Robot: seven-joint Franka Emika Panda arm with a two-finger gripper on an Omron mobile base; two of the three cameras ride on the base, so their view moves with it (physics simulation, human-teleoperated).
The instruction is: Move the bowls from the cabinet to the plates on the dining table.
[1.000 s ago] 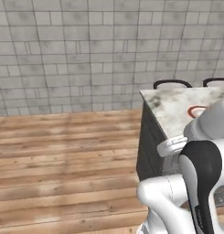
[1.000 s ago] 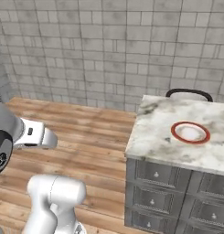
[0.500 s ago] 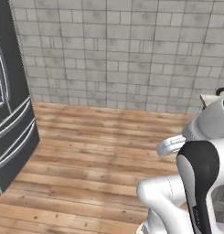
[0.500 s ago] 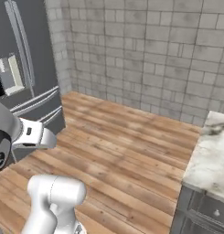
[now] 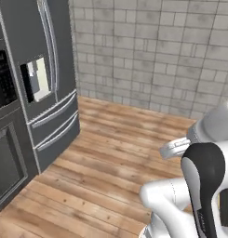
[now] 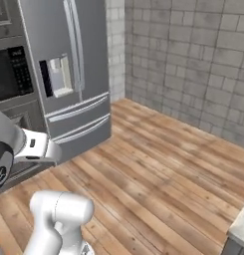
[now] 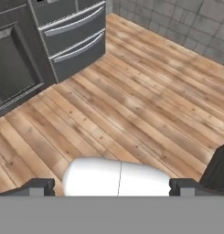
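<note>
Pincer: pincer (image 7: 112,186) w/ fingers wide apart, nothing between them; you see both dark tips low in hand view, aimed down at wood floor (image 7: 145,105).
Bowls: not visible from any view now, so you can't tell which way they lie from pincer, nor their cabinet.
Key relation: no bearing on cabinet yet. My guess: it's somewhere past fridge (image 6: 78,74) / oven (image 7: 15,68) wall, so you'd prob. need more base travel before any reach; judgement only.
Table: just a pale corner (image 6: 240,226) at lower right edge of right base view, w/ grey front under it. Plates not seen.
Containers: fridge shut, both drawers (image 7: 77,39) closed; oven door closed; contents hidden.
Surroundings: grey brick wall (image 5: 157,51) behind, bare wood planks between appliances and table corner.
Arm: folded close to base, elbow (image 5: 204,176) high in left base view; no reach started.
Stage: looks like transit w/ empty pincer, nothing carried; how many bowls are done can't be told from here.
</note>
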